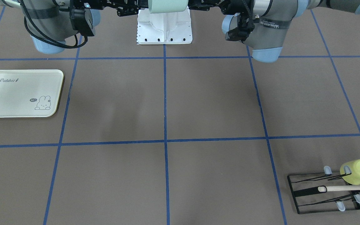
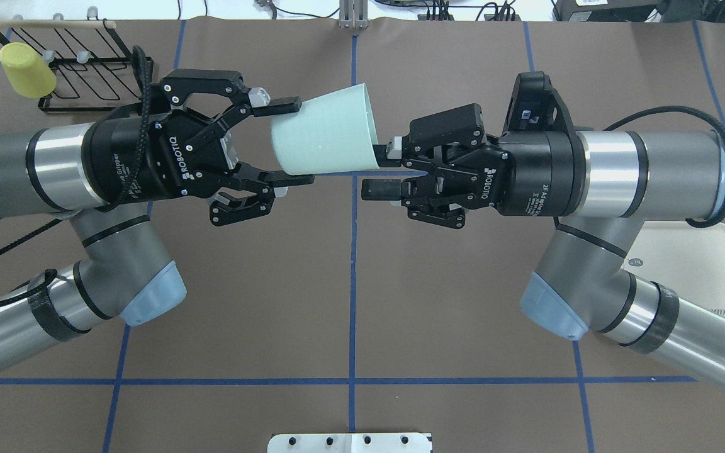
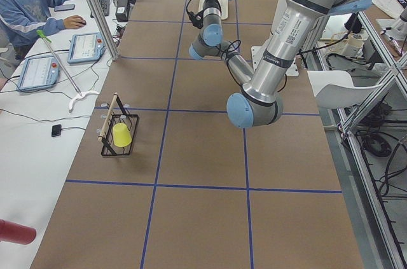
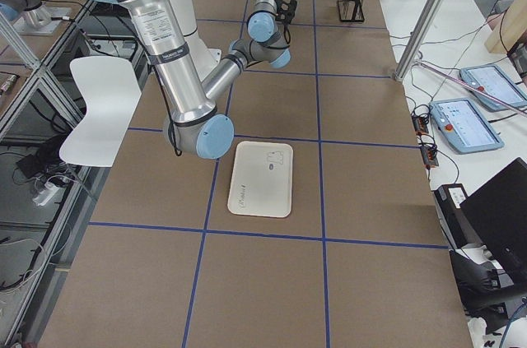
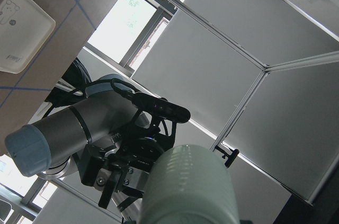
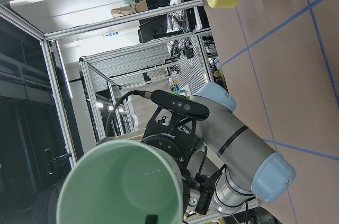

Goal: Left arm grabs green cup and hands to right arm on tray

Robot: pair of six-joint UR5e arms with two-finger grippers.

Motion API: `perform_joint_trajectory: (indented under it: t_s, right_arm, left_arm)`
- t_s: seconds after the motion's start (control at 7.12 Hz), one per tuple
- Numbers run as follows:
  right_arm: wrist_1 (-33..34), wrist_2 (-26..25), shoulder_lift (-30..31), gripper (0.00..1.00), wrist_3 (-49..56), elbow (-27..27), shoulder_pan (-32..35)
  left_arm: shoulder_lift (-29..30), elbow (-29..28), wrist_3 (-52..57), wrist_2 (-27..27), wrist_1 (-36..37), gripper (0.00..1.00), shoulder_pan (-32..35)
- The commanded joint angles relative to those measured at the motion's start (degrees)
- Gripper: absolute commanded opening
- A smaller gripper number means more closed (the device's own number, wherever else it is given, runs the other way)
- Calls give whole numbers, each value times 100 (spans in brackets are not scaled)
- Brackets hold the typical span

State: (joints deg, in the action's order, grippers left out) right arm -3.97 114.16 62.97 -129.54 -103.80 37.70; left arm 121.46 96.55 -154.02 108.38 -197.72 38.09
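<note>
The green cup (image 2: 325,132) lies on its side in mid-air over the table's middle, its mouth toward my right gripper. My left gripper (image 2: 296,141) is shut on the cup's base end. My right gripper (image 2: 378,168) is open at the cup's mouth, and the rim's lower wall sits between its fingers. In the right wrist view the cup (image 6: 124,181) shows its darker green inside with a fingertip at the rim. The tray (image 1: 20,93) lies bare on the table on my right side, partly hidden under the right arm in the overhead view (image 2: 702,270).
A black wire rack (image 1: 323,193) with a wooden dowel stands at the far left corner, and a yellow-green cup (image 1: 358,172) hangs on it. The robot's white base plate (image 1: 164,28) is at the near edge. Blue tape lines grid the brown table.
</note>
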Motion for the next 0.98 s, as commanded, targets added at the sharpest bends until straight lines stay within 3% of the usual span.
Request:
perform_joint_trajectory:
  t_s: [0.0,0.14,0.28,0.42,0.84]
  right_arm:
    - [-78,-17,40,32,-1,0,0]
    - [-87,-8,49,0,-140,0,-9]
    - [-139,-8,58,0,-168,-9,-9]
    - [-261,-8,110,0,-177,-9,-17]
    - [-350,-8,172,0,-326,-9,0]
  left_arm:
    - [0,-5,12,-1,14,20,-3]
    - [0,-5,12,-1,14,24,-12]
    - [9,4,3,-10,31,78,-12]
    - [9,4,12,-10,31,100,-12]
    - [-88,118,29,-1,23,100,5]
